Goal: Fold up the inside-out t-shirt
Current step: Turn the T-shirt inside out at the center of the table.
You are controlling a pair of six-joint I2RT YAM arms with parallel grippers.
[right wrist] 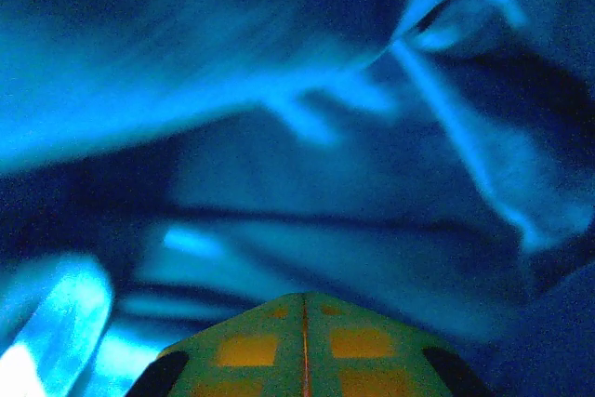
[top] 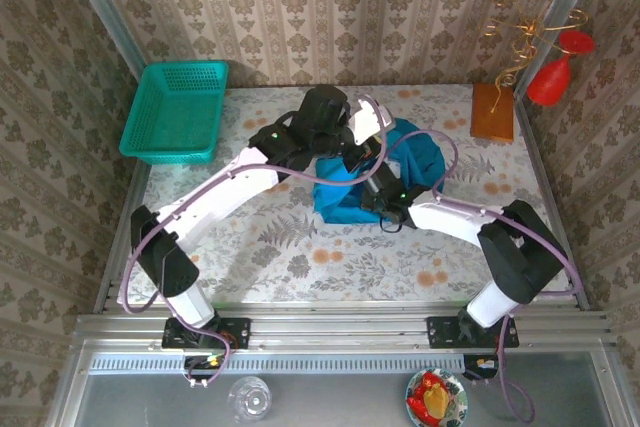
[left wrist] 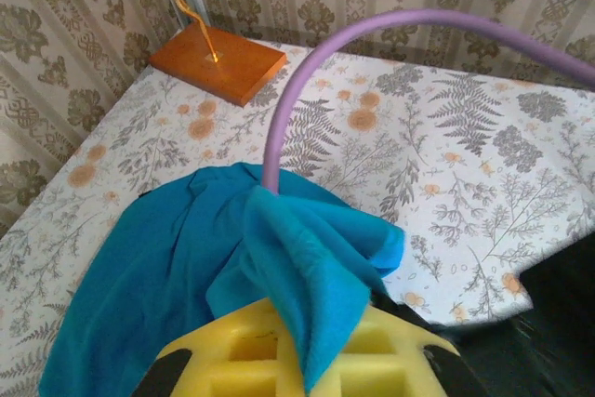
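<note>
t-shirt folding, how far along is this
Nothing looks folded yet: the t-shirt is a bunched heap on the table. In hand: the left gripper is shut on a flap of it, and the right gripper is shut, deep in the cloth. Left: spreading it flat and every fold.

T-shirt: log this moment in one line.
t-shirt bunched mid-table, unfolded | left tool shut on t-shirt | right tool shut, against the cloth, grip unclear | basket back-left, apart

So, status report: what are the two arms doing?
Left gripper shut on t-shirt fold. Right gripper shut, deep in the cloth. Purple cable arcs over it.
</note>
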